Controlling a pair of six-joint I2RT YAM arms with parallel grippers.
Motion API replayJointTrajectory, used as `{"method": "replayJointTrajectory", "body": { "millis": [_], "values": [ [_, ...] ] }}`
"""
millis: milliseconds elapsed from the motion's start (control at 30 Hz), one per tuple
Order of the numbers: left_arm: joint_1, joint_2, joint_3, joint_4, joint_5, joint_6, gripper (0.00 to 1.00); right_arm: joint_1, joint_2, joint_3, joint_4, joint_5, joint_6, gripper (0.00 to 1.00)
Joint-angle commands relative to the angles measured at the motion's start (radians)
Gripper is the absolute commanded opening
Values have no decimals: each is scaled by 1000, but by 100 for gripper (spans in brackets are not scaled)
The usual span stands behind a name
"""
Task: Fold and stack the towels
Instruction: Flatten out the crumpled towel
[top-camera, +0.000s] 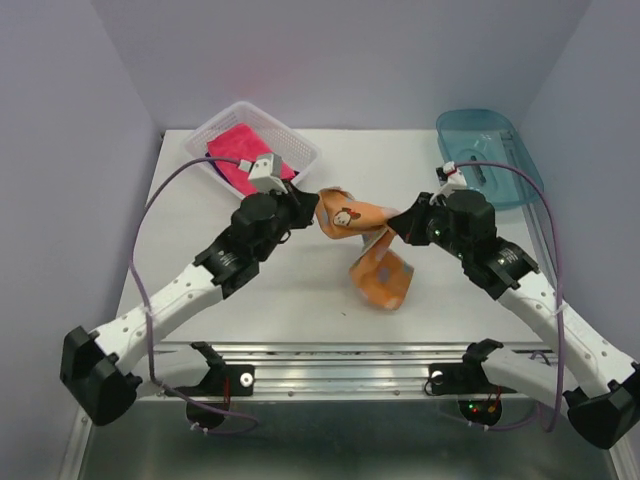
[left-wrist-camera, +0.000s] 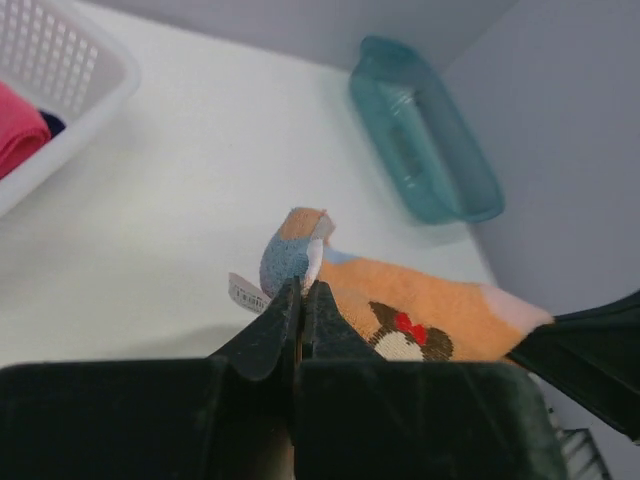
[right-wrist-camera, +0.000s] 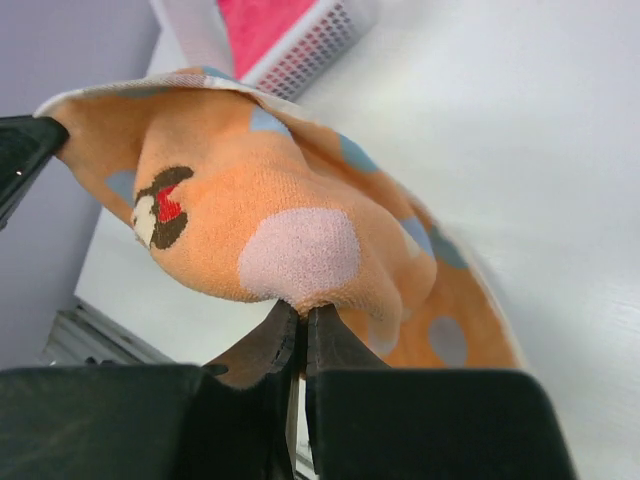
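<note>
Left end effector (left-wrist-camera: 305, 300) was pressed together on a corner of the orange towel (top-camera: 372, 262), right by the little white tag (left-wrist-camera: 243, 293). It only had a thin bit of cloth between the tips, so I'd call that grip shallow. The right end effector (right-wrist-camera: 303, 315) was pinching the same towel on another edge, with a fat bunch of cloth puffed up above its tips.

The towel itself was hanging between the two arms over the middle of the worktop (top-camera: 290, 305). The cartoon print faced up near the left grip, and a twisted tail sagged toward the near side. I couldn't tell if the tail was touching the surface.

How I'd do this bit well:
- Ease the two grips apart sideways and keep them level until the sag and twist come out. A bunched towel folds crooked.
- No yanking, or that left corner could slip out.
- Drag the hanging edge down flat onto open worktop before folding.

The pink-red towel (top-camera: 243, 158) was sitting in the white basket (top-camera: 300, 148) at the far left, with a dark sliver beside it that's probably the purple towel (left-wrist-camera: 50, 123). The teal tray (top-camera: 492, 150) was far right, well apart from everything.
</note>
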Motion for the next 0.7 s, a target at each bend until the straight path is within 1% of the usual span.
{"method": "replayJointTrajectory", "body": {
  "millis": [0,33,67,133,167,233,333,400,433,467,567,600,633,667],
  "values": [
    [-8,-138,-8,84,24,25,0,2,-7,141,-36,-229,-57,1],
    [-9,-157,-3,83,21,26,0,2,-1,155,-31,-229,-57,1],
    [-9,-183,3,75,-5,23,0,4,6,167,-28,-301,-61,1],
    [-9,-200,28,43,-34,19,0,2,32,193,-25,-359,-61,1],
    [-9,-215,35,34,-58,16,0,2,41,198,-25,-413,-58,1],
    [-8,-227,37,21,-68,13,0,4,50,203,-5,-453,-51,1],
    [-9,-241,48,11,-112,16,0,2,65,244,-19,-450,-56,1],
    [-8,-217,70,8,-176,19,0,2,84,270,-42,-386,-71,1],
    [-8,-200,84,8,-192,23,0,2,95,281,-46,-361,-79,1],
    [-8,-147,121,6,-225,45,0,1,130,311,-50,-316,-94,1],
    [14,-45,202,3,-249,75,0,-39,205,373,-60,-283,-131,1],
    [44,28,266,4,-238,94,0,-103,264,420,-53,-319,-136,1],
    [64,67,306,1,-215,98,0,-149,304,449,-45,-356,-139,1],
    [95,143,346,0,-135,106,0,-197,340,480,-37,-439,-133,1]
  ]
}}
